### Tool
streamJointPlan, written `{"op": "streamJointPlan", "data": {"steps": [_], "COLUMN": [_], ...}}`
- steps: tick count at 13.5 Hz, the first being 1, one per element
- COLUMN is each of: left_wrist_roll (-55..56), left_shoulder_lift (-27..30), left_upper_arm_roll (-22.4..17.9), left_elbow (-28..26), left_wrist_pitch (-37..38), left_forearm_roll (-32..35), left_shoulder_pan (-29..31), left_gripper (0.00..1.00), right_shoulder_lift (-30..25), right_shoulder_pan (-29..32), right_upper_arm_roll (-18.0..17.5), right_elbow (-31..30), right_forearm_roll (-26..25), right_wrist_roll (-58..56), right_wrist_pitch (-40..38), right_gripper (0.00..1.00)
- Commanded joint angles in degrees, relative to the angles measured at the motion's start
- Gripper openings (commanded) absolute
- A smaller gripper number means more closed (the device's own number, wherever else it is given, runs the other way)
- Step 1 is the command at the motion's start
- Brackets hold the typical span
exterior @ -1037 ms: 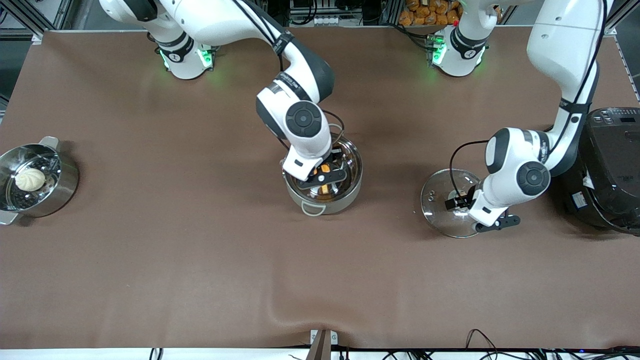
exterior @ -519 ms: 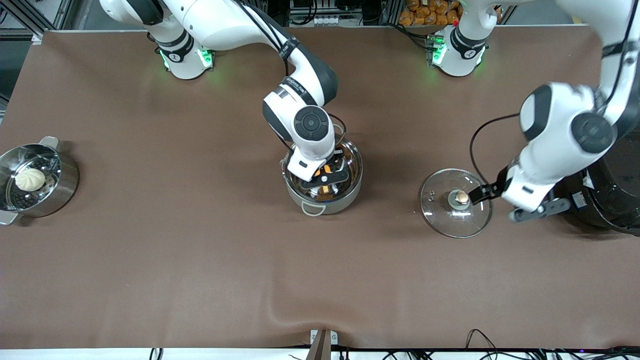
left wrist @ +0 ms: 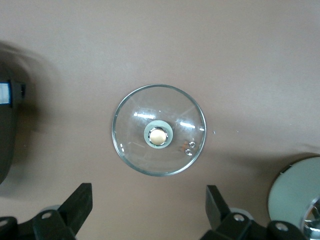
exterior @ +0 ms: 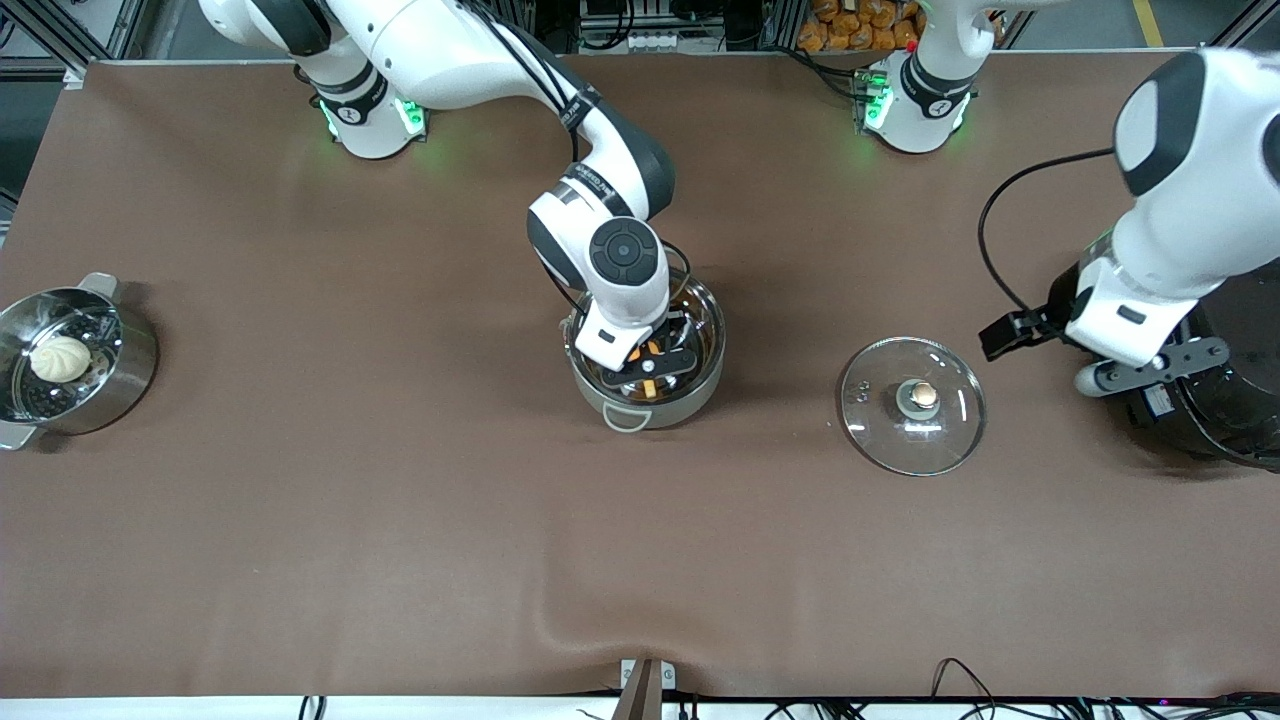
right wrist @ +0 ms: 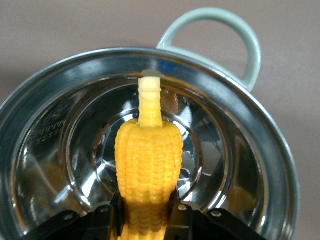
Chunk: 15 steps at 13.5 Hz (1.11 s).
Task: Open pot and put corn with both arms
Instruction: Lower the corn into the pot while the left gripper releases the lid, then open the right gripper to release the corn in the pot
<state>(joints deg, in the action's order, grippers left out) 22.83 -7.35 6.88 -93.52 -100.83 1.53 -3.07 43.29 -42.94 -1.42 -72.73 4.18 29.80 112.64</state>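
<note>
The shiny steel pot [exterior: 706, 372] stands uncovered mid-table. My right gripper [exterior: 650, 366] reaches down into it, shut on the yellow corn [exterior: 648, 349]. In the right wrist view the corn [right wrist: 149, 155] stands between the fingers of the right gripper [right wrist: 148, 216], its pale stalk pointing at the pot wall [right wrist: 260, 145] below the loop handle [right wrist: 245, 37]. The glass lid [exterior: 870, 430] with its tan knob [exterior: 925, 395] lies flat on the table, toward the left arm's end. My left gripper [exterior: 1012, 335] hangs open and empty, high beside the lid. The left wrist view shows the lid [left wrist: 135, 150] ahead of the left gripper [left wrist: 147, 196].
A steel steamer pot [exterior: 130, 375] with a white bun [exterior: 60, 358] sits at the right arm's end of the table. A big black rice cooker [exterior: 1225, 410] stands at the left arm's end, under the left arm. The brown cloth has a raised fold near its front edge [exterior: 600, 625].
My left gripper has lifted off the lid's knob and swung up toward the rice cooker; the lid stays put. The right gripper has shifted slightly with the corn inside the pot.
</note>
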Motion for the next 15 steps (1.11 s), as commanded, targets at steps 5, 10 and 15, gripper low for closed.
{"op": "streamJointPlan", "data": {"steps": [5, 10, 15], "left_wrist_roll": [0.64, 0.55, 0.99], "left_shoulder_lift": [2.15, 6.11, 8.22], "left_upper_arm_roll": [0.86, 3.13, 3.85], "left_elbow": [8.70, 8.01, 6.16], "left_wrist_pitch": [14.17, 14.08, 14.08], "left_forearm_roll": [1.02, 0.40, 0.41], "left_shoulder_pan": [0.25, 0.17, 0.43], "left_gripper": [1.00, 1.00, 1.00], "right_shoulder_lift": [-3.46, -8.65, -11.21], "right_shoulder_pan": [3.37, 13.38, 27.88], "right_upper_arm_roll": [0.46, 0.37, 0.46], "right_elbow": [1.81, 1.54, 1.45], "right_forearm_roll": [-1.63, -1.63, -2.06], "right_wrist_roll": [2.81, -4.46, -19.31], "right_wrist_pitch": [-4.88, -11.29, -18.50], "right_gripper": [1.00, 1.00, 1.00]}}
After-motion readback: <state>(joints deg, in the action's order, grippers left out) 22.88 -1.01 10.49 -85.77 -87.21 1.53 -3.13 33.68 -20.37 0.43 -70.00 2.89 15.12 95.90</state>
